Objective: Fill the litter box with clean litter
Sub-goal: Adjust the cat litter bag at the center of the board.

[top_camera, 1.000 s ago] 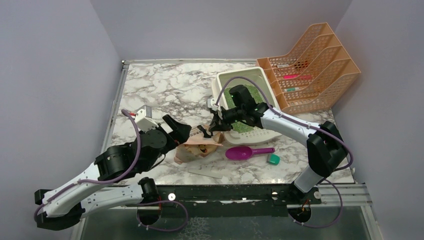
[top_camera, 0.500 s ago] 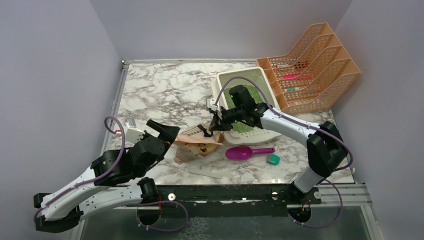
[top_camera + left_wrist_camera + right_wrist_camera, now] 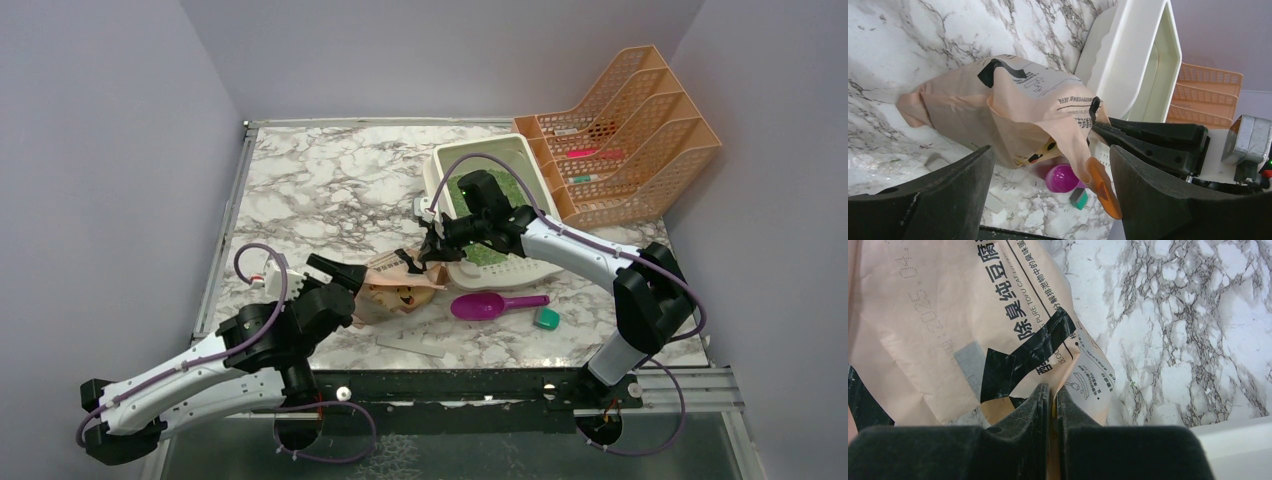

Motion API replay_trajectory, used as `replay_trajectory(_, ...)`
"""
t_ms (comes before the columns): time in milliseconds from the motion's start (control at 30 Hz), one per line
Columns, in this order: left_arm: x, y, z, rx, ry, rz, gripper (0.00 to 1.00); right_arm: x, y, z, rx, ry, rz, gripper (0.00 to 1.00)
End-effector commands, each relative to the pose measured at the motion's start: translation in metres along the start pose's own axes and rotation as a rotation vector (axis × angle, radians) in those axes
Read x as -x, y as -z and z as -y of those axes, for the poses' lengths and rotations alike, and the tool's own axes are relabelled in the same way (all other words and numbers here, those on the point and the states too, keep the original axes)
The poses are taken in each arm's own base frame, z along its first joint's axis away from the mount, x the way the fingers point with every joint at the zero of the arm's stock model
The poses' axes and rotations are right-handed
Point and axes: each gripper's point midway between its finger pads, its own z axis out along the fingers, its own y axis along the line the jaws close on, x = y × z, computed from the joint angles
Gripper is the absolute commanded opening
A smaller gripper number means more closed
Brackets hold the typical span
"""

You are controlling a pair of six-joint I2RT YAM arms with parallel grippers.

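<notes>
**Tan paper bag (image 3: 395,288) pinched by one arm**

Dark-lettered and crumpled, it lies at frame centre on the marble bench (image 3: 320,190). Its upper edge is clamped tight in the right jaws. The left jaws gape wide, empty, just lower left of it. Bright green granules of clean litter (image 3: 513,186) sit inside the cream-white rectangular plastic litter box (image 3: 478,146), upper right of centre.

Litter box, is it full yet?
Not yet, it seems. Some green litter already lies in the litter box. The right tool is pinching the edge of the paper bag, and the open left tool faces the bag. Probably left to do: tipping more litter in.
</notes>
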Motion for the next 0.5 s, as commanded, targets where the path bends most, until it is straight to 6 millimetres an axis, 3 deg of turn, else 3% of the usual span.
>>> replay_trajectory(0,0.010,0.002,0.029,-0.083,0.092,0.048,0.84,-0.001,0.006,0.005,-0.036,0.034,-0.017,0.13)
replay_trajectory(300,0.011,-0.004,0.030,-0.097,0.091,0.083,0.68,0.000,0.005,0.004,-0.031,0.019,-0.009,0.13)
replay_trajectory(467,0.009,-0.012,0.018,-0.075,0.011,0.106,0.49,0.005,0.009,0.002,-0.031,0.034,0.003,0.14)
